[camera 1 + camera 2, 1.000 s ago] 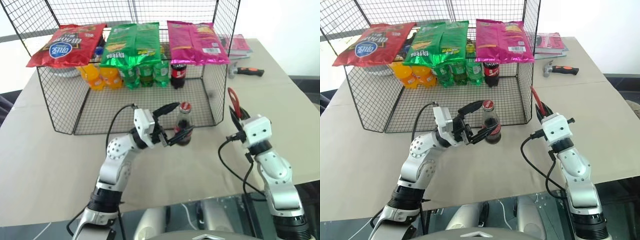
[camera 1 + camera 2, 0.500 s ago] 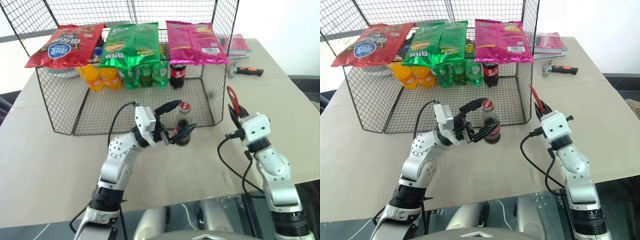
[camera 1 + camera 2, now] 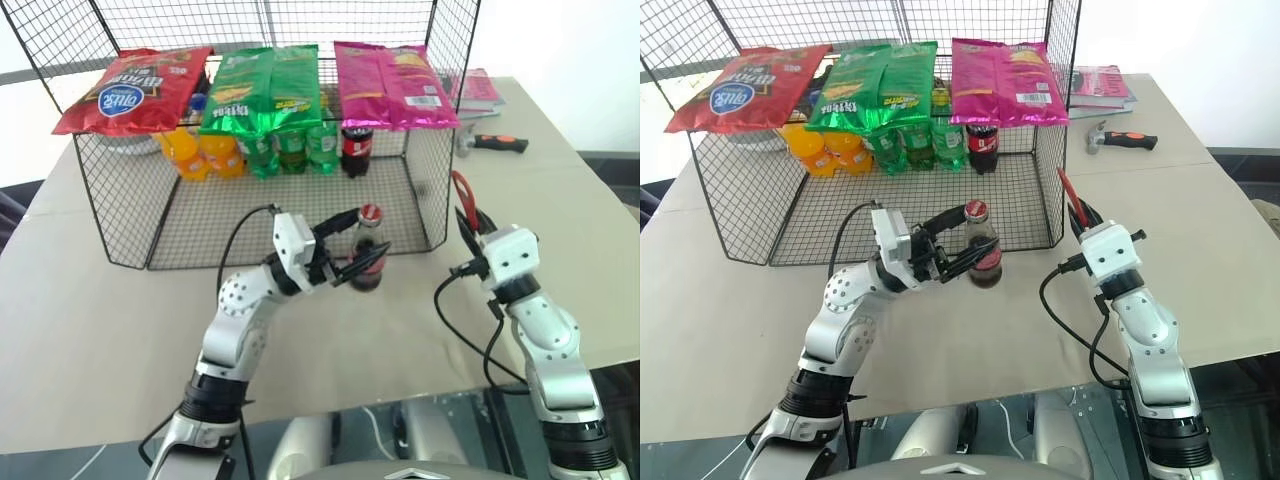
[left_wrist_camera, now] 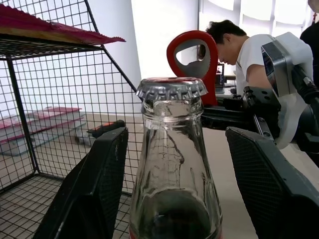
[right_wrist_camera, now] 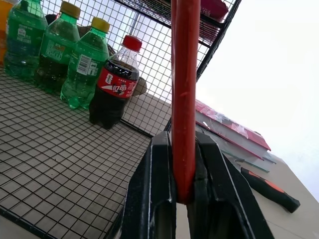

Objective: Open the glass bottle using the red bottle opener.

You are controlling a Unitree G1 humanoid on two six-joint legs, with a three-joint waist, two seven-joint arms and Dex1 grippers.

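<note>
Just in front of the open wire cage (image 3: 120, 215), the glass bottle (image 3: 367, 250) stands upright on the table (image 3: 80, 320), its red cap on, with the left gripper (image 3: 362, 240) set around it, fingers apart on either side and a gap showing by each. Off to the right, the right gripper (image 3: 474, 232) is clamped on the red bottle opener (image 3: 464, 203), which points upward. Behind, chip bags (image 3: 265, 85) lie atop the cage, plastic drink bottles (image 3: 290, 148) line its back, and a hammer (image 3: 490, 143) and books (image 3: 478, 90) sit beyond.
</note>
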